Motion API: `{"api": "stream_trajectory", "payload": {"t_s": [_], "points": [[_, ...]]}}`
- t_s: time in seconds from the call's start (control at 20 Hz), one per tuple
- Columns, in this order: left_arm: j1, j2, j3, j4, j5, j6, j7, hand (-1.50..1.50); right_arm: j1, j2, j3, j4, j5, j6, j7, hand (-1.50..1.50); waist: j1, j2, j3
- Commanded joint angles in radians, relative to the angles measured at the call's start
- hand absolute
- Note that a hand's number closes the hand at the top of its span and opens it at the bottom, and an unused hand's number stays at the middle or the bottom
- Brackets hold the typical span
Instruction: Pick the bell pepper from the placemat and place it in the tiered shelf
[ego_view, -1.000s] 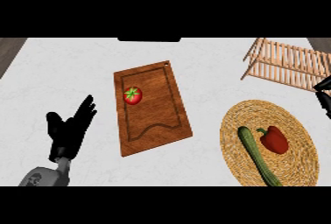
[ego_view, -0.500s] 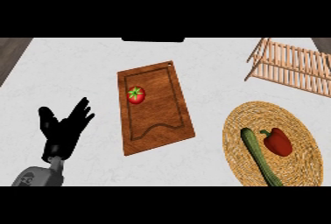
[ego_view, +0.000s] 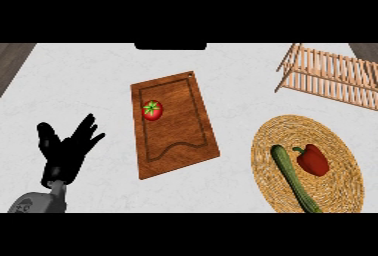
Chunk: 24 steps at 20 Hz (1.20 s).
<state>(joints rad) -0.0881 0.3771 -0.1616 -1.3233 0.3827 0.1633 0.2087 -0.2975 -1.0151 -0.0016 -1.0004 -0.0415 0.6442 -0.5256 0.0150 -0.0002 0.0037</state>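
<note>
Task hasn't started as far as the view shows: the red bell pepper (ego_view: 312, 159) lies on the round woven placemat (ego_view: 334, 144), touching nothing but the mat & sitting just beside a long green cucumber (ego_view: 294, 178) that runs diagonally on the pepper's left. No hand is on or near the pepper. The tiered shelf (ego_view: 334, 73), a slatted wooden rack, stands above the placemat toward the counter's far right corner, apart from the mat's rim, w/ nothing visible on its slats. Left hand (ego_view: 66, 150) shows far left of the placemat, beyond the wooden cutting board (ego_view: 176, 125), fingers spread straight & pointing up, holding nothing; reads as resting. Right hand isn't in view at all, so can't tell its fingers. A tomato (ego_view: 152, 110) sits on the board's upper part; not part of the job. All steps left, by my read: reach to the pepper, grasp it w/o dragging the cucumber, lift, carry up to the shelf, set it on a tier, release. The right arm is prob the natural pick since pepper & shelf both lie on the placemat's side of the counter.
</note>
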Motion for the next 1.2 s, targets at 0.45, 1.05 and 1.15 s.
{"api": "stream_trajectory", "payload": {"t_s": [0.45,1.05,1.15], "points": [[0.047,-0.013,0.025,-0.011,-0.043,-0.014,0.016,0.0,0.04,0.112,0.048,-0.461,0.033,-0.114,0.524,-1.5,-0.02,-0.003,-0.005],[0.028,-0.053,0.051,0.024,-0.08,-0.042,0.023,0.0,0.069,0.239,0.144,-0.601,0.219,-0.103,0.734,-1.5,-0.018,0.0,-0.004],[0.104,-0.061,0.041,-0.058,-0.088,-0.034,0.026,0.0,0.075,0.233,0.137,-0.557,0.271,-0.092,0.7,-1.5,-0.012,0.0,-0.004]]}}
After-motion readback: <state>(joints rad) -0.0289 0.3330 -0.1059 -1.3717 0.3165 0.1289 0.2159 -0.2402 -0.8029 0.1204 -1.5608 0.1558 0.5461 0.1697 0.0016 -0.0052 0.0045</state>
